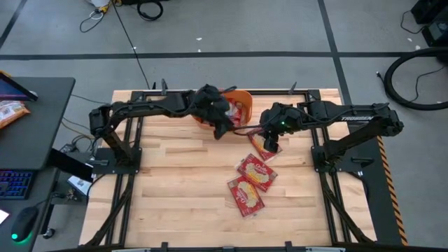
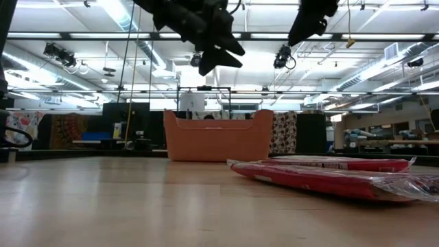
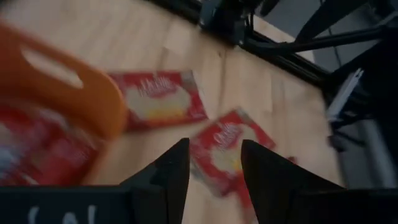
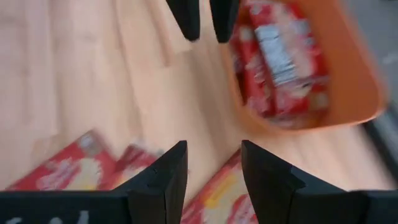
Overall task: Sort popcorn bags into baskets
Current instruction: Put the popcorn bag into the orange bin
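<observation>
Wooden-slat table [image 1: 175, 182]: flat red popcorn packets [image 1: 256, 171] beside orange plastic basket [image 1: 241, 99]. Left tool [image 1: 222, 128] released, empty, near basket; right tool [image 1: 271, 143] spread above nearest packet. Lower squarely, pinch one edge.

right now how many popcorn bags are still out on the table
3: one beside the right gripper, one mid-table, one nearest the front. More lie in the basket, partly hidden.
</observation>
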Available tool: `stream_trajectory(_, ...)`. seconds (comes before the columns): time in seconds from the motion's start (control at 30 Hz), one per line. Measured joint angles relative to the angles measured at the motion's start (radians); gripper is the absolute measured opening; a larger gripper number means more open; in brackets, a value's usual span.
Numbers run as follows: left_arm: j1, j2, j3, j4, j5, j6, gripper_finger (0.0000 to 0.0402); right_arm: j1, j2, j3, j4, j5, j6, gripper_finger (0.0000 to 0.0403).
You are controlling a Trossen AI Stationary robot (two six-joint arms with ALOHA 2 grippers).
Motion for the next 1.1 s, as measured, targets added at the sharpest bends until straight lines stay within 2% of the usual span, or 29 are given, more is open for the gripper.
stream_trajectory(0.13, -0.067, -0.007, -0.001, -0.058, -0.008, -0.165, 0.0149, 0.013, 0.0, 0.0, -0.116, -0.056, 0.061, 0.0151)
stream_trajectory(0.33, -0.258, -0.034, 0.0, -0.101, -0.196, -0.201, 0.0149, 0.093, -0.002, -0.005, -0.265, 0.037, 0.136, 0.0142)
stream_trajectory(0.47, -0.345, -0.034, -0.001, -0.209, -0.318, -0.232, 0.0149, 0.161, -0.007, -0.064, -0.201, 0.075, 0.178, 0.0141)
stream_trajectory(0.6, -0.41, -0.034, -0.001, -0.306, -0.393, -0.305, 0.0149, 0.213, -0.007, -0.153, -0.122, 0.029, 0.21, 0.0142)
stream_trajectory(0.87, -0.499, -0.033, -0.001, -0.321, -0.426, -0.433, 0.0149, 0.274, -0.011, -0.331, 0.165, -0.063, 0.238, 0.0137)
stream_trajectory(0.93, -0.514, -0.033, -0.001, -0.31, -0.429, -0.459, 0.0149, 0.274, -0.011, -0.376, 0.205, -0.085, 0.253, 0.0137)
stream_trajectory(1.1, -0.554, -0.033, -0.001, -0.312, -0.43, -0.51, 0.0149, 0.271, -0.011, -0.46, 0.218, -0.061, 0.317, 0.0137)
